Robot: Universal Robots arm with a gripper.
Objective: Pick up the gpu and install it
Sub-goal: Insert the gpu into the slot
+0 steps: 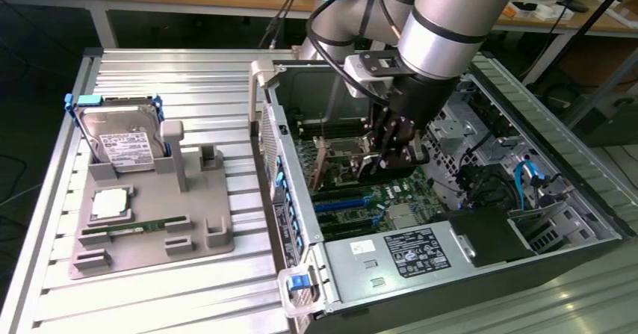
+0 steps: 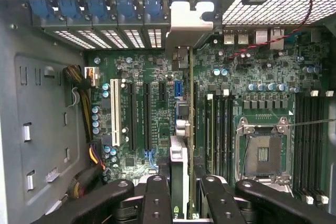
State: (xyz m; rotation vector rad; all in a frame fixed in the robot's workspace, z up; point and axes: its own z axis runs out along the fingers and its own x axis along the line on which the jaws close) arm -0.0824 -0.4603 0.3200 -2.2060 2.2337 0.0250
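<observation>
We see the arm reaching down into the open computer case (image 1: 289,147), which lies on its side on the ribbed metal counter (image 1: 169,76). The tool (image 1: 392,155) is narrowed onto the gpu (image 1: 344,162), gripping it by its upper edge so that the card stands on edge above the motherboard (image 1: 384,199). In the wrist view the tool (image 2: 185,200) has a finger on either side of the gpu (image 2: 179,156), which runs edge-on away from the camera with long expansion slots on one side and memory sockets on the other; its silver bracket (image 2: 191,17) is not yet at the slot openings in the case's rear wall. The card's lower edge is not yet seated in a slot. On the counter, at the exterior view's left beside the case, a grey fixture (image 1: 140,258) carries a hard drive (image 1: 119,136), a silver square chip (image 1: 110,202) and a green memory stick (image 1: 134,231).
</observation>
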